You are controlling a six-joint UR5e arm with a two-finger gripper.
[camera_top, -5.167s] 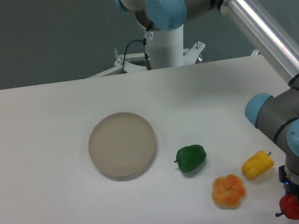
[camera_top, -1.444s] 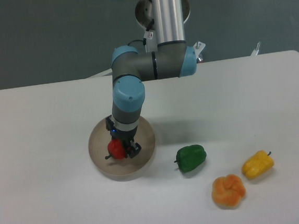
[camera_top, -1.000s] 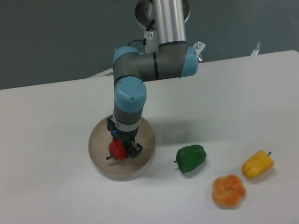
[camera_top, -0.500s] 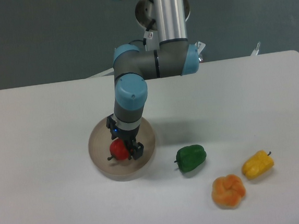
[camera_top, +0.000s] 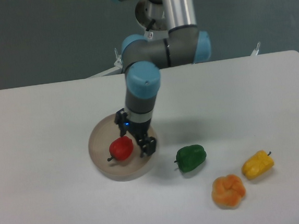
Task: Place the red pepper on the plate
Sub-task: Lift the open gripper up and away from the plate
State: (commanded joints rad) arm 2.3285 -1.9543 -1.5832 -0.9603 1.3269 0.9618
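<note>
- Gripper (camera_top: 143, 146) hangs over the right part of the plate (camera_top: 100, 137), pointing down, its dark fingers (camera_top: 148, 148) released and holding nothing.
- Red pepper (camera_top: 121, 148) lies on the plate just to the left of the gripper, apart from the fingers, with its short dark stem pointing toward the plate's lower left.
- Plate, round and beige-tan with a low rim, sits on the white table (camera_top: 53, 204) left of centre; the pepper rests in its middle to lower half.
- Arm wrist, grey with a blue cap (camera_top: 143, 81), rises straight above the gripper and bends toward a silver upright tube (camera_top: 178, 4) at the top of the view.
- Green pepper (camera_top: 190, 157) lies on the table just to the right of the plate, clear of its rim.
- Orange pepper (camera_top: 228, 191), lobed, lies further right and nearer the front edge.
- Yellow pepper (camera_top: 258, 165) lies to the upper right of the orange one, close to it; whether they touch I cannot tell.
- Table's far edge meets a dark grey-green wall (camera_top: 43, 37) behind the arm.
</note>
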